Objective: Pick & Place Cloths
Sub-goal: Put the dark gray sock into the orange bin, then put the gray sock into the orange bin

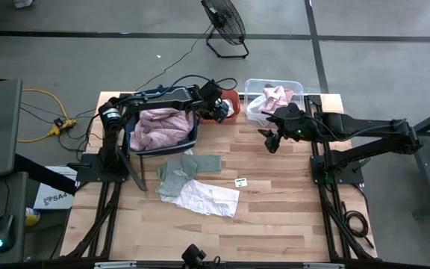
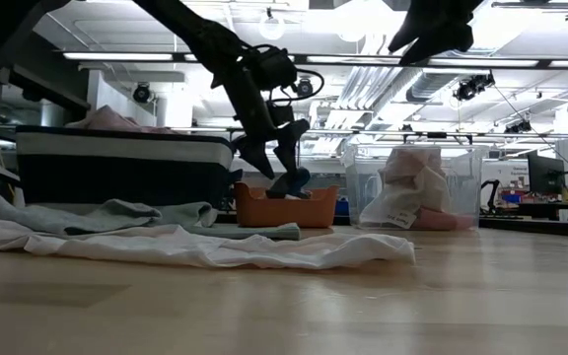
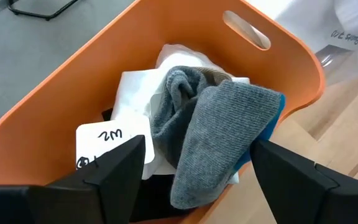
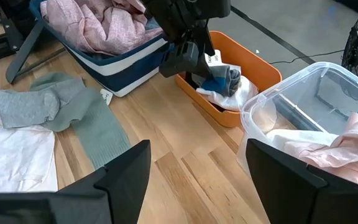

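My left gripper [image 1: 219, 110] [image 3: 199, 144] is open and reaches down into the orange bin [image 3: 55, 106] at the table's far edge. Its fingers stand on either side of a grey cloth [image 3: 210, 130] that lies on blue and white cloths there. My right gripper [image 1: 271, 138] [image 4: 197, 146] is open and hangs above the bare table beside the clear bin [image 1: 254, 86], which holds a pale pink cloth [image 1: 276, 97]. A large pink cloth [image 1: 163, 127] fills the dark blue bin. A grey-green cloth [image 1: 189, 168] and a white cloth [image 1: 209, 198] lie flat on the table. My left gripper comes at the grey cloth's heaped top [image 3: 229, 118] from above, slanting down into the orange bin, with one finger on each side of it. I cannot tell whether the fingers touch the cloth. The cloth rests on the other cloths in the bin.
The dark blue bin [image 1: 136, 142], the orange bin [image 1: 234, 97] and the clear bin stand in a row along the table's far edge. A small white tag [image 1: 240, 181] lies near the table's middle. A fan [image 1: 224, 26] stands on the floor beyond the table.
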